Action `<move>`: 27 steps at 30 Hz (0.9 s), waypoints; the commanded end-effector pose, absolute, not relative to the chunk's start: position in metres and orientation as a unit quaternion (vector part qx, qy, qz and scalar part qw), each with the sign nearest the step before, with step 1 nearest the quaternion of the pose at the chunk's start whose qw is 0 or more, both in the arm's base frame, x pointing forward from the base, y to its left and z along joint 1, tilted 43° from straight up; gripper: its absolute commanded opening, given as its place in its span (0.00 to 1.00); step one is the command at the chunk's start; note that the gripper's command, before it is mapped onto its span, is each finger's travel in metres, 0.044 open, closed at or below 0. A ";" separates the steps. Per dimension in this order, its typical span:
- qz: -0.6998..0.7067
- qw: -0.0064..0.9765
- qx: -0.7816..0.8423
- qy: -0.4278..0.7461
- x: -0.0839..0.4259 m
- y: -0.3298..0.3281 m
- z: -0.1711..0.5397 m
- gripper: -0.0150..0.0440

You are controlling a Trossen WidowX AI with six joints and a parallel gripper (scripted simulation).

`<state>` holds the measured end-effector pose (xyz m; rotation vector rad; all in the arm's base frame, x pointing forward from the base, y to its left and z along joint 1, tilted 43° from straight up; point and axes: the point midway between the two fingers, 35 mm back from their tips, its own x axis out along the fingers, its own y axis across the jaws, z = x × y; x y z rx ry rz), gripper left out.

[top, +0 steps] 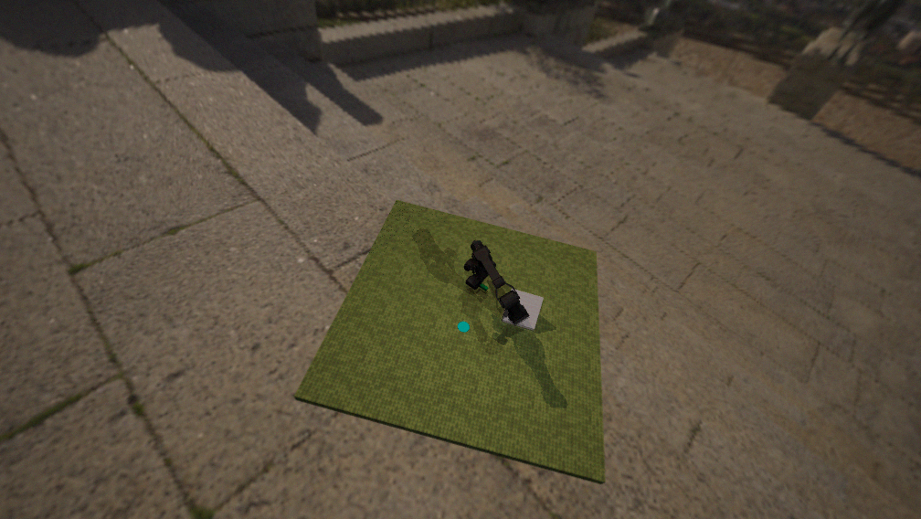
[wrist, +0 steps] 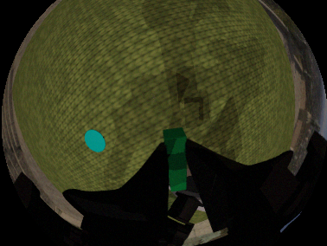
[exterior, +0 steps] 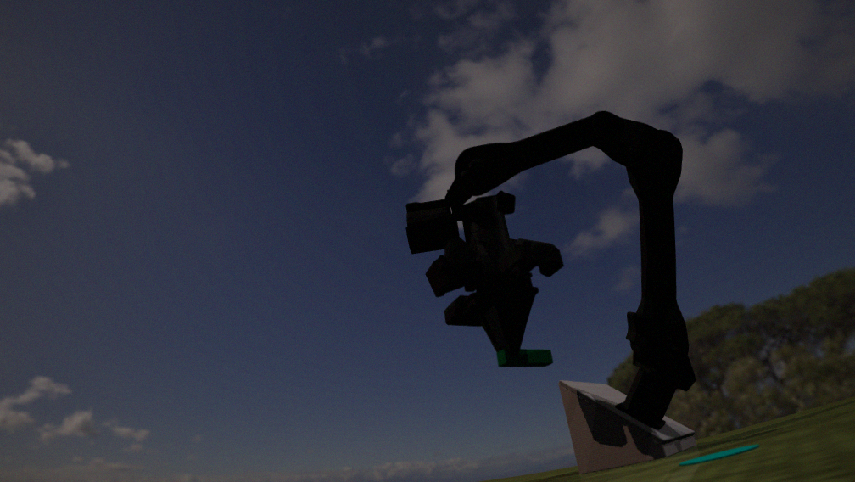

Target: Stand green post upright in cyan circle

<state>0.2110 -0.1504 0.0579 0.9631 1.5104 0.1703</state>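
Observation:
The green post (top: 483, 287) (exterior: 535, 357) (wrist: 177, 166) is held in the air, lying roughly level, well above the mat. My gripper (exterior: 509, 351) (wrist: 174, 145) is shut on it and points down. In the exterior view the fingers hold it near its left end, and the rest sticks out to the right, toward the arm's base. The cyan circle (top: 463, 326) (exterior: 719, 455) (wrist: 94, 140) lies flat on the mat with nothing on it. In the wrist view it is left of the post. The fingertips are hidden in the top view.
The green mat (top: 399, 374) (exterior: 807, 437) (wrist: 86, 78) lies on stone paving. The arm's base stands on a pale wedge-shaped block (top: 534, 309) (exterior: 577, 418), right of the circle in the top view. The arm's shadows fall across the mat.

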 end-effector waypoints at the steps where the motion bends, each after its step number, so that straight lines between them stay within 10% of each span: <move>1: 0.071 0.624 0.420 0.655 0.217 -0.144 0.068 0.29; 27: 0.073 0.624 0.428 0.650 0.240 -0.089 0.127 0.29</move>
